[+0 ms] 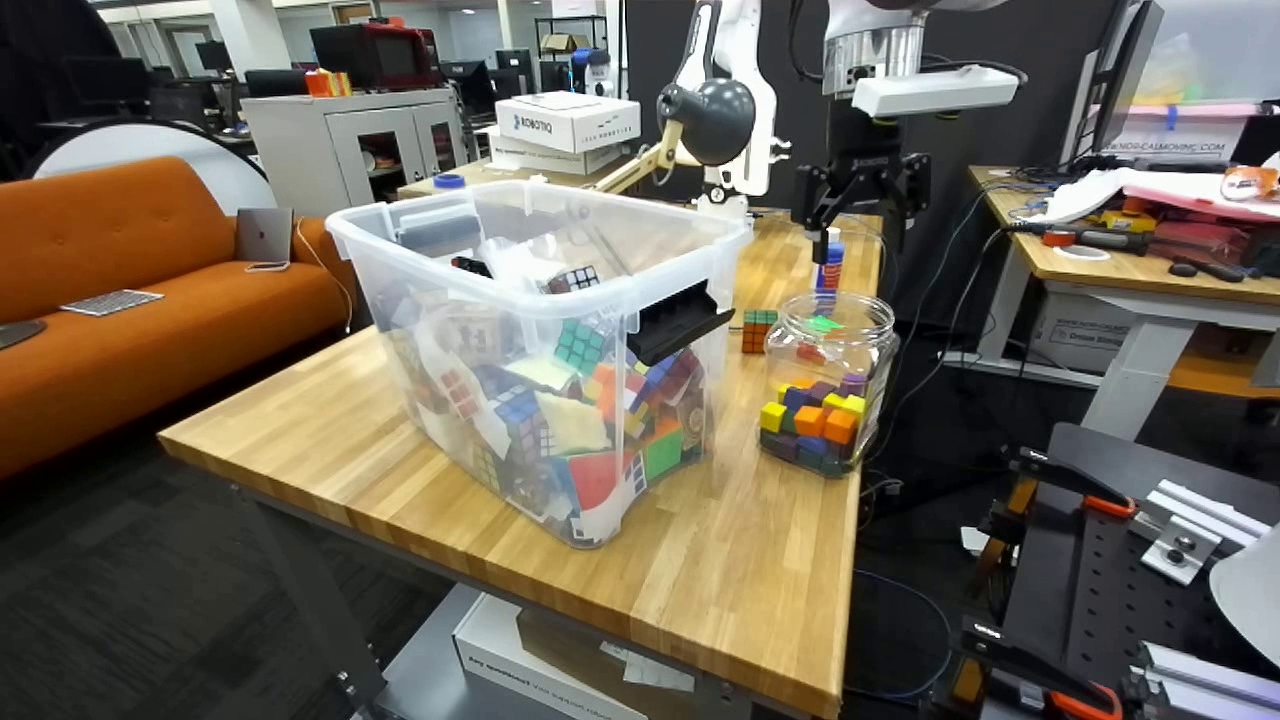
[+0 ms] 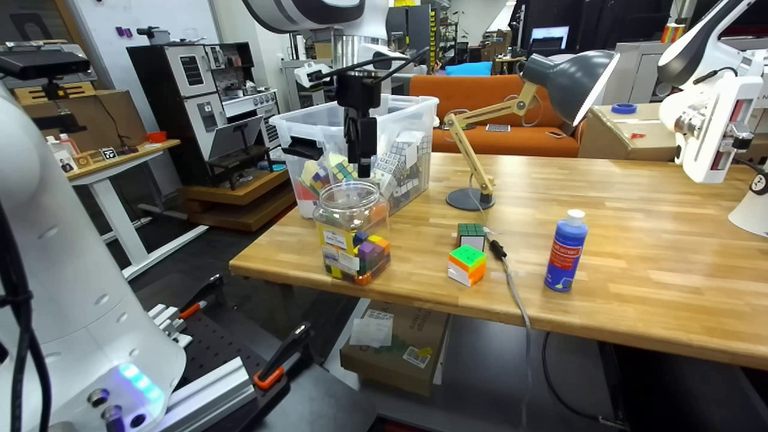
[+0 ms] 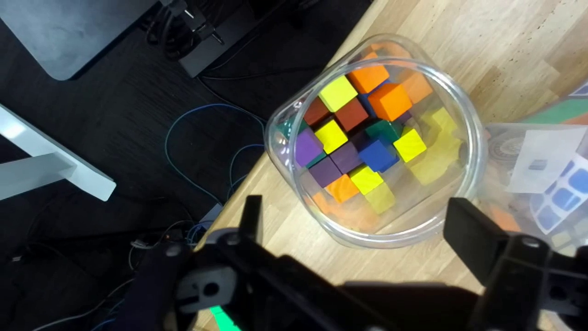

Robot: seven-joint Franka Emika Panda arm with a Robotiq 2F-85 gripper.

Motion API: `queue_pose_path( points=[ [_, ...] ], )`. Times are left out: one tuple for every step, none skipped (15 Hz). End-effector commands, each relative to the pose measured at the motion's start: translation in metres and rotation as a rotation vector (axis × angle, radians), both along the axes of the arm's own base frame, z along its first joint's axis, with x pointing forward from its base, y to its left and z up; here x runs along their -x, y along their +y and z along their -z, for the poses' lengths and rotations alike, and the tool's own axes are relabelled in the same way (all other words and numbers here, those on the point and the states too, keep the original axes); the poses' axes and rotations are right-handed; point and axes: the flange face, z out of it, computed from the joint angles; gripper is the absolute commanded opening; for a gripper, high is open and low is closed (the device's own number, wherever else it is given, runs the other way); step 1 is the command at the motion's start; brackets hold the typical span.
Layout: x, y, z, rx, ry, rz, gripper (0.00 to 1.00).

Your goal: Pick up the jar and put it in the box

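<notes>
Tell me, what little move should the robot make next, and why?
Probably ease the open gripper down a little toward the jar, with its jaws spread. In both exterior views it hangs above the jar, and it holds nothing. The wrist view shows the jar uncovered, and the jar stands on the table beside the box, so it seems a grip must come first.

Wooden table (image 2: 648, 240) under box (image 1: 450, 286), jar (image 2: 351, 227), two puzzle cubes (image 2: 467, 264), lamp (image 2: 561, 84), blue bottle (image 2: 566, 252).

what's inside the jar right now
In the jar are cubes: yellow, orange, purple, blue, green and reddish brown, piled at the bottom. The upper ones cover some beneath, so the full count, and anything buried, can't be seen.
</notes>
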Motion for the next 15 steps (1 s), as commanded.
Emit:
queue_pose_path(
  points=[
    [-0.004,-0.015,0.008,-0.022,0.005,0.024,1.00],
    [-0.004,-0.019,0.012,-0.027,0.011,0.032,1.00],
    [-0.004,-0.023,0.017,-0.036,0.018,0.038,1.00],
    [-0.004,-0.026,0.023,-0.047,0.025,0.044,1.00],
    [-0.005,-0.029,0.029,-0.063,0.030,0.049,1.00],
    [-0.007,-0.030,0.036,-0.088,0.037,0.050,1.00],
    [-0.009,-0.031,0.044,-0.106,0.048,0.050,1.00],
    [-0.012,-0.031,0.052,-0.126,0.060,0.047,1.00],
    [-0.014,-0.031,0.059,-0.139,0.073,0.044,1.00],
    [-0.017,-0.031,0.067,-0.136,0.093,0.036,1.00],
    [-0.020,-0.031,0.072,-0.140,0.105,0.028,1.00],
    [-0.023,-0.032,0.077,-0.133,0.118,0.023,1.00],
    [-0.025,-0.033,0.081,-0.131,0.126,0.019,1.00],
    [-0.028,-0.035,0.083,-0.126,0.133,0.017,1.00],
    [-0.030,-0.036,0.085,-0.122,0.137,0.016,1.00]
  ],
)
